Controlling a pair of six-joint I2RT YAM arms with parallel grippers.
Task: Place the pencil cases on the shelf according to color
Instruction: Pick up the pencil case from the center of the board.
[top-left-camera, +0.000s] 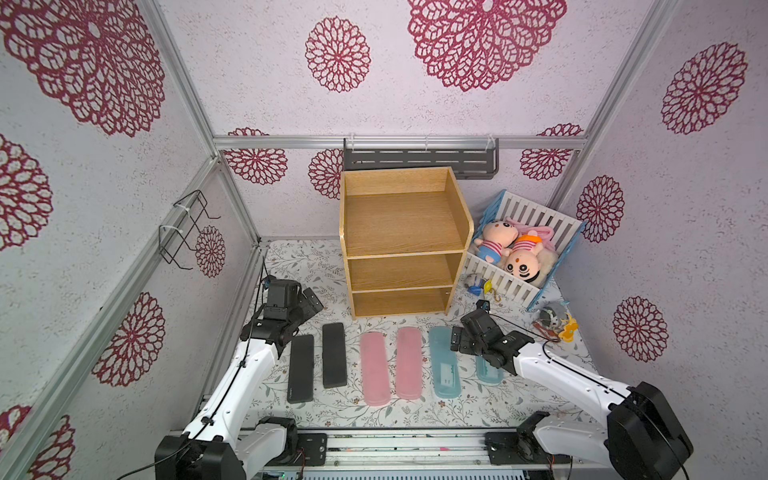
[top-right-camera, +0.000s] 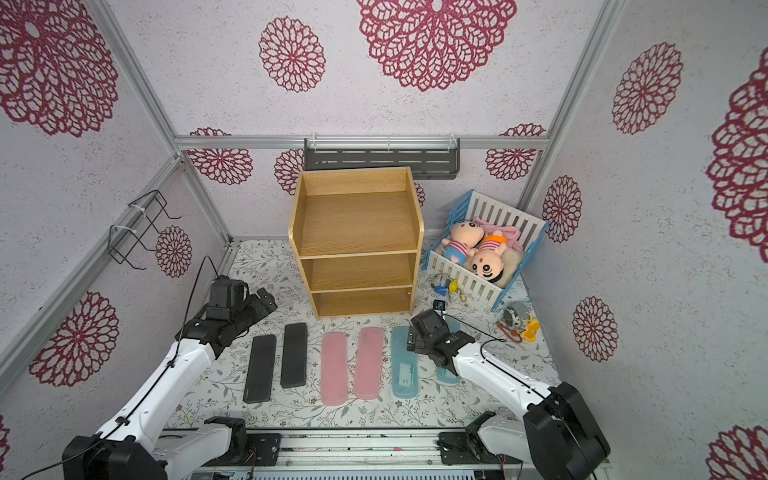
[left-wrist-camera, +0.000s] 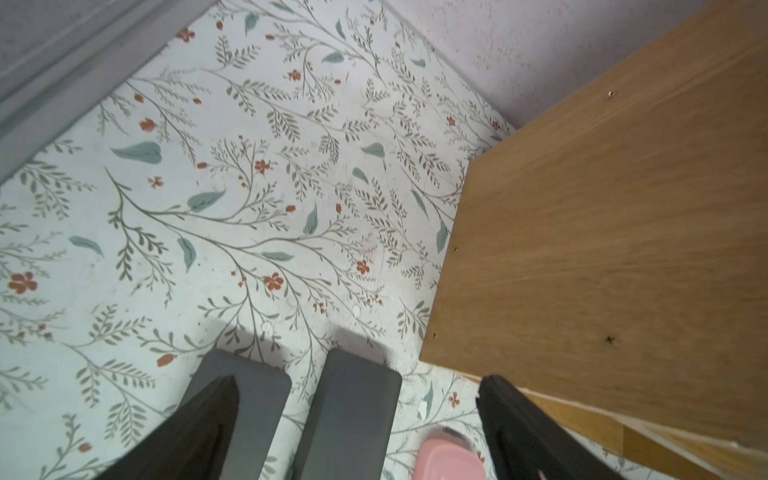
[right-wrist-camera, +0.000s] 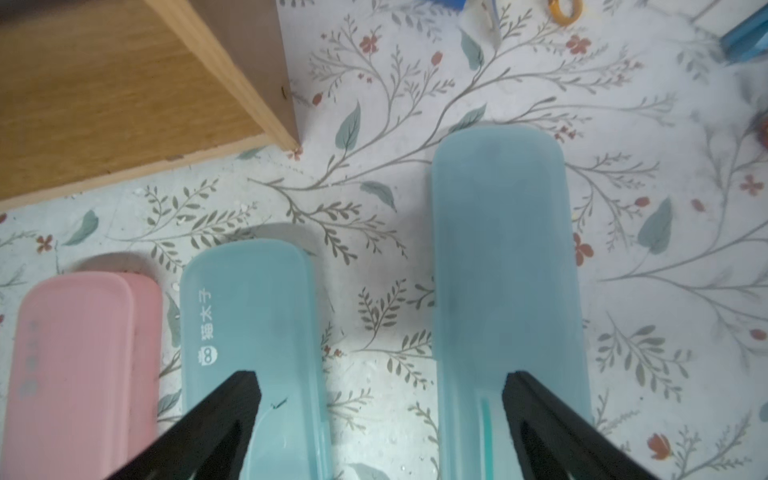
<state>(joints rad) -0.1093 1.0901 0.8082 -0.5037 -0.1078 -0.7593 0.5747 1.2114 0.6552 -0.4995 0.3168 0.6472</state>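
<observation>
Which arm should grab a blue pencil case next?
Right. The right gripper hangs open over the two blue cases; the left gripper is near the black cases at the row's other end.

Row nr table (top-right-camera: 266, 266) front edge, L-R: black cases (top-right-camera: 260, 368) (top-right-camera: 294, 355), pink cases (top-right-camera: 334, 369) (top-right-camera: 369, 362), blue cases (top-right-camera: 404, 361) (top-right-camera: 448, 376) w/ right gripper (top-right-camera: 415, 343) over them. shelf (top-right-camera: 355, 222) behind mid-row; toy crate (top-right-camera: 469, 286) at back-right corner.

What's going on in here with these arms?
Two black cases, two pink cases and two blue cases lie in a row on the table, waiting to be sorted onto the wooden shelf, which holds nothing yet. The right arm's fingers hang open over the blue ones; the left arm's fingers stand open near the black ones. Nothing is held.
</observation>
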